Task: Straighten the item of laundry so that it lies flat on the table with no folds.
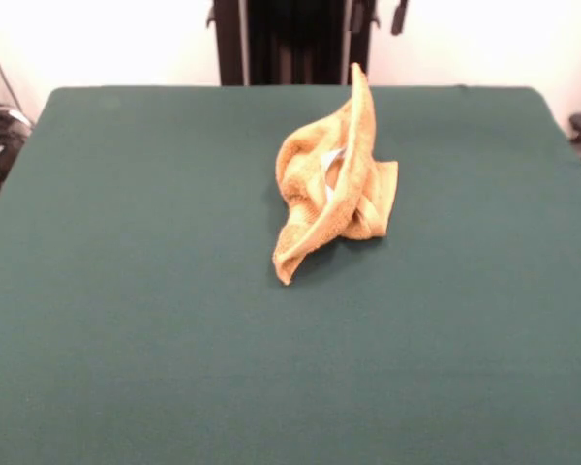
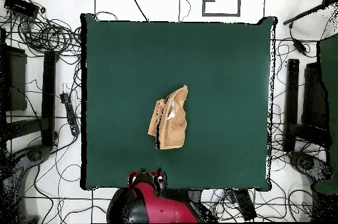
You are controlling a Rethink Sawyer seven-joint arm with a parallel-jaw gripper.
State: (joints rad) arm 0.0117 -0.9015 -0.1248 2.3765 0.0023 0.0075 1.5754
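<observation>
The golden-yellow towel [image 1: 341, 189] lies crumpled near the middle of the green table [image 1: 126, 291]. It is folded over itself, with one corner standing up in a peak toward the far edge and a white tag showing in the folds. In the overhead view the towel [image 2: 173, 121] is a bunched, elongated heap on the table [image 2: 119, 69]. My gripper [image 1: 378, 15] shows only as two dark tips at the top edge, drawn back above and behind the towel's peak. The tips stand apart, holding nothing. The red arm [image 2: 148, 183] sits over the table's edge by the base.
The black pedestal [image 1: 295, 44] stands behind the far table edge. Cables and stands [image 2: 39, 36] lie on the floor around the table. Bare green cloth surrounds the towel on all sides.
</observation>
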